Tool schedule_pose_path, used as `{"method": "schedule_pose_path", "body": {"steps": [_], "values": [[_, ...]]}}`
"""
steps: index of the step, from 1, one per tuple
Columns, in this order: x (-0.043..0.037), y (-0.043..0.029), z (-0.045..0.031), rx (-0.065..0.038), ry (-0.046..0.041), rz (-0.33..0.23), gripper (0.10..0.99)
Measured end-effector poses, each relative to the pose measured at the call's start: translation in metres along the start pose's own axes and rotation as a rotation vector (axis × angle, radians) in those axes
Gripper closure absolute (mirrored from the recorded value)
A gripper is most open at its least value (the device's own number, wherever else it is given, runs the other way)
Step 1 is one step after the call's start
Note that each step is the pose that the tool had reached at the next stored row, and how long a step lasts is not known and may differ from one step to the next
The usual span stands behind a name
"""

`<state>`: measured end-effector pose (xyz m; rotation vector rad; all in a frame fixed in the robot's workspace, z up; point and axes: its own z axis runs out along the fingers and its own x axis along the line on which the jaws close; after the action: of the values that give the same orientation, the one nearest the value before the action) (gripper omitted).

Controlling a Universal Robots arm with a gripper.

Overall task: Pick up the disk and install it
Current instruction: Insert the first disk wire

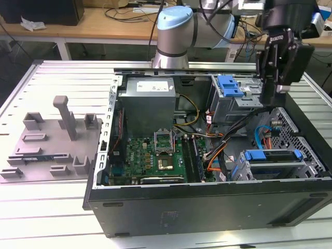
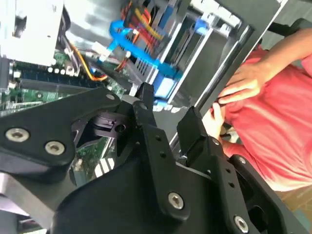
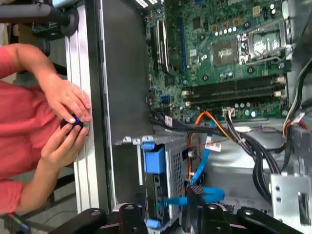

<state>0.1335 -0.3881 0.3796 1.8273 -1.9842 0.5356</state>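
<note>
**Empty gripper hangs over open PC; disk sits in corner cage**

The gripper hangs over the case at the exterior view's right. Its fingers are apart, w/ nothing between them. The disk sits low in the cage, just inside the wall nearest the camera and well apart from the gripper. Its blue frame faces up. Its long axis runs left-right across the exterior view, parallel w/ that wall. Whether it's fully seated can't be told. Best approach, judged: straight descent, jaws across the disk's short width, clear of the cables. A person's hands are at the table's edge, so a slow approach looks wise.
</note>
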Motion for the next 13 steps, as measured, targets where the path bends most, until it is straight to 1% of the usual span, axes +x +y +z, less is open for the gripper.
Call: {"method": "schedule_pose_path", "body": {"steps": [1,3,5,6,10,12,13], "values": [[-0.0034,-0.0096,0.0016,0.0,0.0055,0.0,0.62],[-0.0061,-0.0169,0.0047,0.001,0.0074,0.0,0.62],[-0.0083,-0.019,0.008,0.001,0.008,0.0,0.62],[-0.0104,-0.0189,0.0119,0.001,0.0083,0.0,0.62],[-0.0145,-0.0196,0.0194,0.001,0.0082,0.0,0.62],[-0.0185,-0.0307,0.0242,0.001,0.0098,0.0,0.62],[-0.0198,-0.0314,0.0271,0.001,0.01,0.001,0.62]]}}
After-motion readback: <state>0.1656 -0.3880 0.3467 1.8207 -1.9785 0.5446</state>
